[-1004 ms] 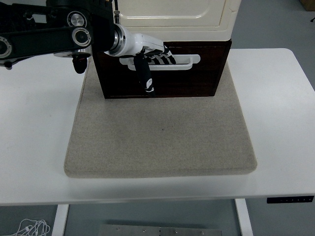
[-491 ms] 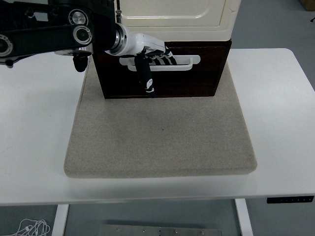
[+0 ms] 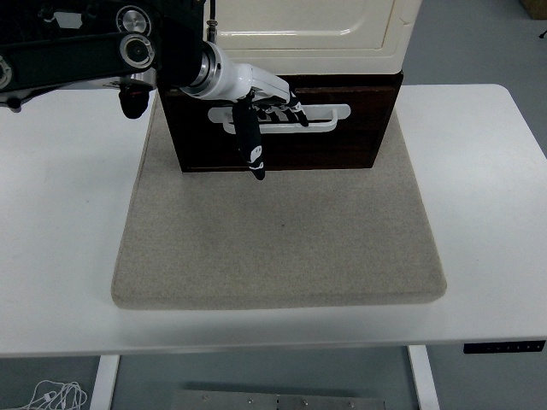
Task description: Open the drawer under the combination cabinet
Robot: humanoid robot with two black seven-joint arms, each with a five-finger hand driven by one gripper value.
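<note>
a white table [image 3: 496, 222] carries a beige mat [image 3: 282, 248] (lying flat).

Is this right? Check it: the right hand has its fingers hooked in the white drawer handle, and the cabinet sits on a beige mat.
One thing is wrong: it is the left hand, reaching in from the left edge of the head view, not the right. Its fingers are hooked in the white handle of the drawer, and the cabinet does sit on the beige mat.

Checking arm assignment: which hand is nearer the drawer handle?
Left. The left hand has its fingers hooked in the drawer handle; the right hand isn't in view.
</note>
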